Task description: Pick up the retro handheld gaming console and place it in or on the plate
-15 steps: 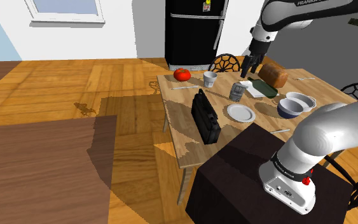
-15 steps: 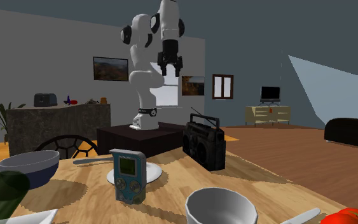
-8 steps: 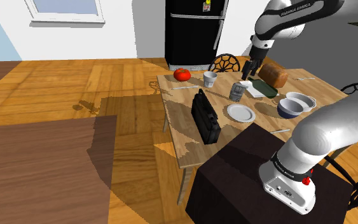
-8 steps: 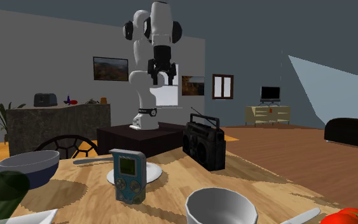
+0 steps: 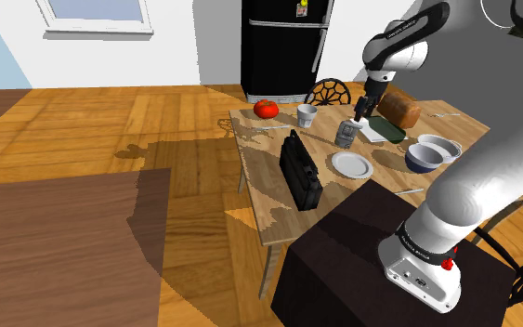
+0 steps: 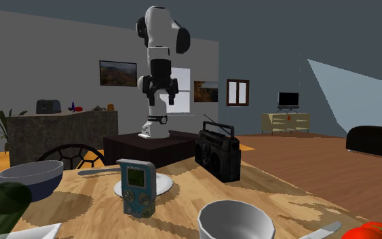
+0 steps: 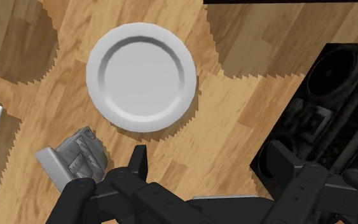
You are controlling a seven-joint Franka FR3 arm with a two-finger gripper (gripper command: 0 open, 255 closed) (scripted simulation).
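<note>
Closest in the second exterior view, the grey handheld console point(image 6: 137, 187) stands upright on the table point(image 6: 182, 214), untouched. The white plate point(image 6: 163, 185) is just behind it and the black boombox point(image 6: 218, 151) sits at two o'clock. Further back, my gripper point(image 6: 161, 90) has dropped well down in the last second, fingers spread, holding nothing. On the wrist camera the console sits beside one finger, not between them. I judge I must centre before grasping.

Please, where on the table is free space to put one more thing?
Bare wood lies between the tomato and the radio, and between the plate and the radio. Around the console, bread and blue bowl it is crowded.
</note>
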